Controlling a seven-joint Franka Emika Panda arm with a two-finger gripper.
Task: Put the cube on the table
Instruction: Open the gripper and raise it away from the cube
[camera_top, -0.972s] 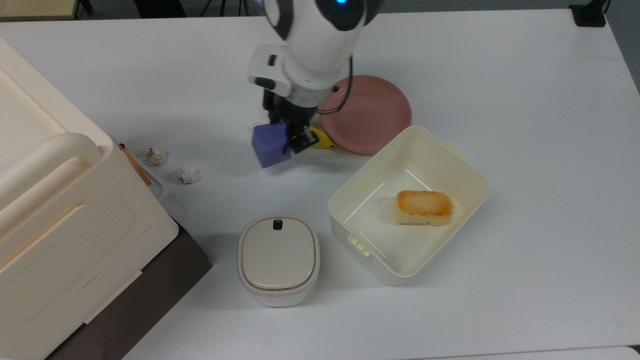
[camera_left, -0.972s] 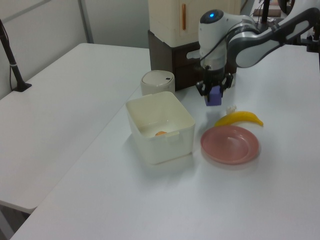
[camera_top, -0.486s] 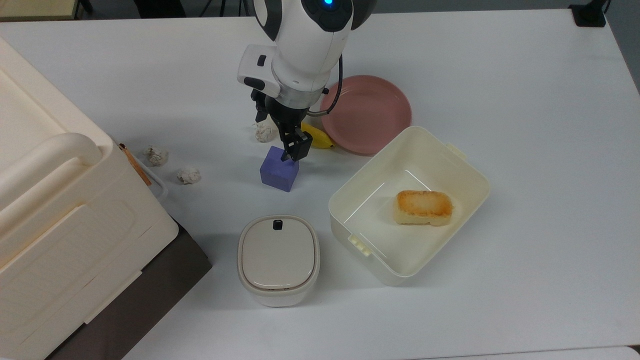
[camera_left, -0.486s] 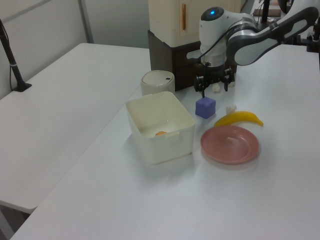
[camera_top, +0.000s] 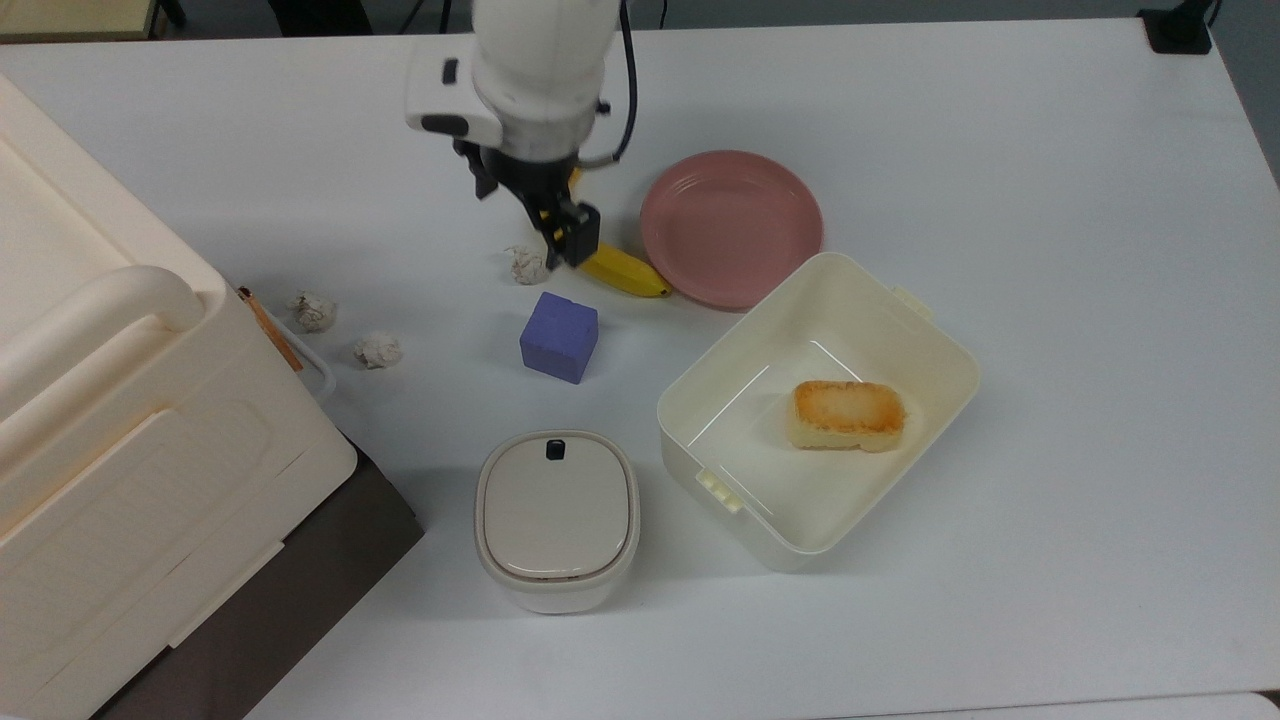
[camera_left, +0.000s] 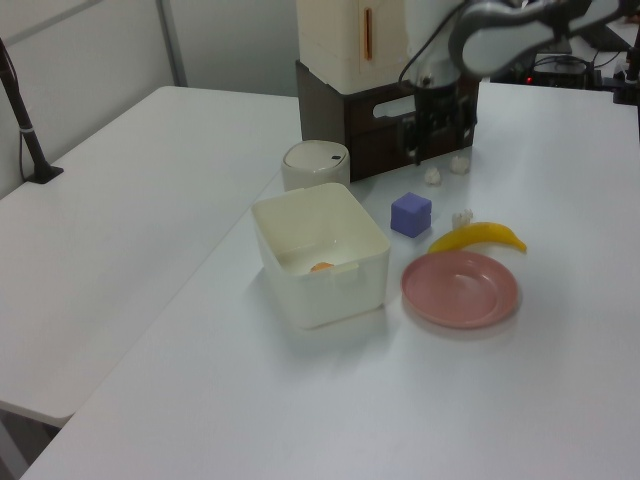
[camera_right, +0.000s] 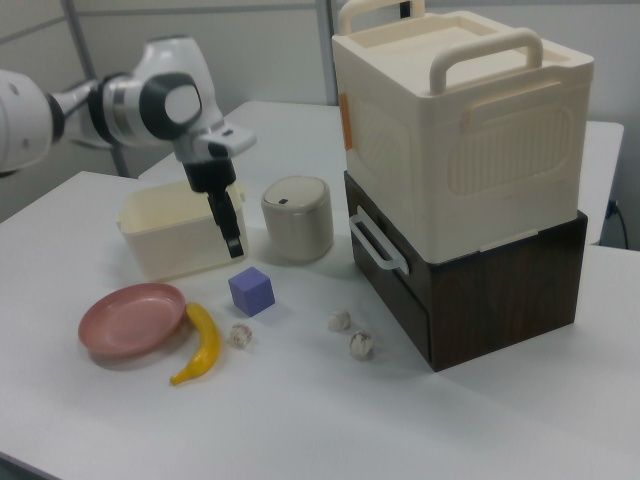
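Observation:
The blue-purple cube (camera_top: 558, 337) (camera_left: 411, 214) (camera_right: 251, 291) rests flat on the white table (camera_top: 1000, 150), with nothing touching it. My gripper (camera_top: 540, 225) (camera_left: 437, 148) (camera_right: 233, 245) hangs open and empty above the table. In the top view it is beyond the cube, toward the top edge. It is raised well clear of the cube, over a crumpled paper ball (camera_top: 527, 265) and the end of a banana (camera_top: 625, 272).
A pink plate (camera_top: 735, 225) lies right of the banana in the top view. An open cream box (camera_top: 940, 330) holds a toasted bread block (camera_top: 848, 414). A lidded round canister (camera_top: 556, 515) stands below the cube. A large cream case on a dark base (camera_top: 120, 400) fills the top view's left, with two paper balls (camera_top: 345, 330) beside it.
One second ago the gripper held the cube just above the table. It let go, the cube settled on the table, and the gripper has risen and drawn back toward the top view's upper left.

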